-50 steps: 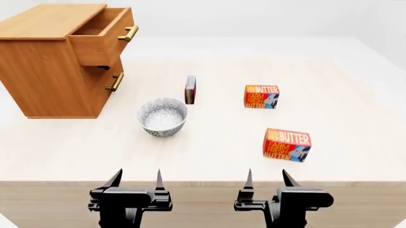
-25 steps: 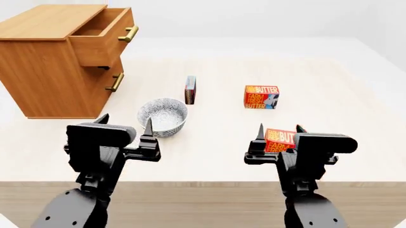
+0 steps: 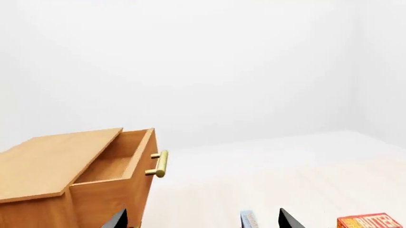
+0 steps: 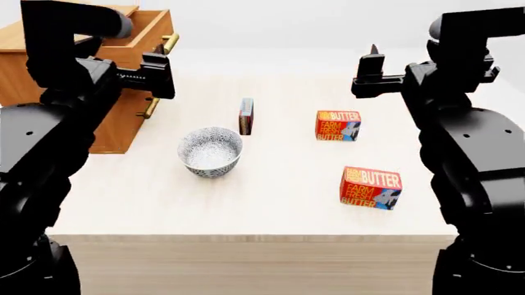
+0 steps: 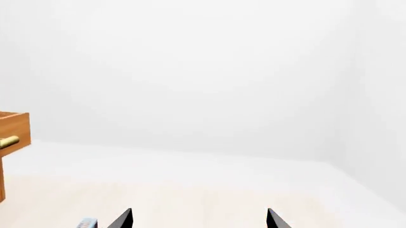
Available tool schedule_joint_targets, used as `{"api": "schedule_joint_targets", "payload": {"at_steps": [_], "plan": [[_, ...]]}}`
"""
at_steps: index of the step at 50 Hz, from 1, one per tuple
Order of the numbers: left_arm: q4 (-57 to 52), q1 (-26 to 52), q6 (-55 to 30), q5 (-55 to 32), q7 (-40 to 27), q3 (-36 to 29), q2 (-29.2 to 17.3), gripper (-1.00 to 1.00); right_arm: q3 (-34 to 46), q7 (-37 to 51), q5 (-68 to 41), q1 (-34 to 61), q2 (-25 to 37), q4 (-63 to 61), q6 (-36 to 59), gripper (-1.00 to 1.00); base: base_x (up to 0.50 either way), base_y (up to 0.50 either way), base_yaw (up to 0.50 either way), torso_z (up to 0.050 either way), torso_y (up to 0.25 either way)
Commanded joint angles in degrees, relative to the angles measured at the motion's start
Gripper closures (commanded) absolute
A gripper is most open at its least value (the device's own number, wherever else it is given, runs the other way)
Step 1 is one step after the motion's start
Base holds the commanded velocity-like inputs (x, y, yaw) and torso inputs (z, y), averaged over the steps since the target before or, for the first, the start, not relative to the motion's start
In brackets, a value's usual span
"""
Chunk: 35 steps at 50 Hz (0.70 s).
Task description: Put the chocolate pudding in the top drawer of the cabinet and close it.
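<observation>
Head view shows small thin upright red-brown chocolate pudding box [image 4: 246, 116] standing on pale wood worktop [image 4: 271, 184] beyond patterned white bowl [image 4: 210, 151], both grippers spread wide, empty, raised; looks light, stiff, tippy, so pinch its broad faces, then wooden top drawer [image 4: 146, 38] already open.

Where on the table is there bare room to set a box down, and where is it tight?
Bare: the front strip of the table before the bowl, the far right corner beyond the farther butter box, and between both butter boxes and the bowl. Tight: the chocolate pudding stands close behind the bowl, near the cabinet.
</observation>
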<state>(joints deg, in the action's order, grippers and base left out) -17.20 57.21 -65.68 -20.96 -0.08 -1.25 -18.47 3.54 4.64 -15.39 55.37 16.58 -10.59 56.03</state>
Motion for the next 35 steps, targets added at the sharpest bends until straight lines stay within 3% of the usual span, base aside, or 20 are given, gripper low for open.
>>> {"api": "schedule_joint_targets", "payload": {"at_steps": [1, 9, 19, 23, 27, 35], "plan": [[19.9, 17.6, 4.0, 3.1, 2.7, -4.9, -1.0, -1.00, 3.2, -3.4, 1.4, 17.6, 1.7, 17.1, -0.5, -1.00, 0.00, 0.00, 0.00, 0.000, 0.000], [42.1, 31.1, 14.6, 6.8, 5.1, -9.0, 2.6, -1.00, 5.6, -6.2, 3.4, 30.1, -0.4, 37.5, -8.4, -1.00, 0.00, 0.00, 0.00, 0.000, 0.000], [79.3, 48.1, 35.3, 11.0, 8.6, -12.8, 9.7, -1.00, 9.0, -9.9, 6.8, 45.6, -4.6, 70.5, -24.1, -1.00, 0.00, 0.00, 0.00, 0.000, 0.000], [89.5, 51.7, 41.4, 11.5, 9.2, -13.0, 11.1, -1.00, 9.8, -10.6, 7.5, 47.3, -5.4, 75.3, -26.4, -1.00, 0.00, 0.32, 0.00, 0.000, 0.000], [90.3, 51.8, 41.7, 11.5, 9.2, -13.0, 11.2, -1.00, 10.1, -10.6, 7.5, 46.2, -5.3, 72.7, -24.6, -1.00, 0.00, 0.50, 0.00, 0.000, 0.000], [80.0, 48.0, 35.3, 10.9, 8.2, -12.8, 9.7, -1.00, 10.1, -10.4, 6.8, 43.5, -5.2, 65.8, -20.1, -1.00, 0.00, 0.50, 0.00, 0.000, 0.000]]}}
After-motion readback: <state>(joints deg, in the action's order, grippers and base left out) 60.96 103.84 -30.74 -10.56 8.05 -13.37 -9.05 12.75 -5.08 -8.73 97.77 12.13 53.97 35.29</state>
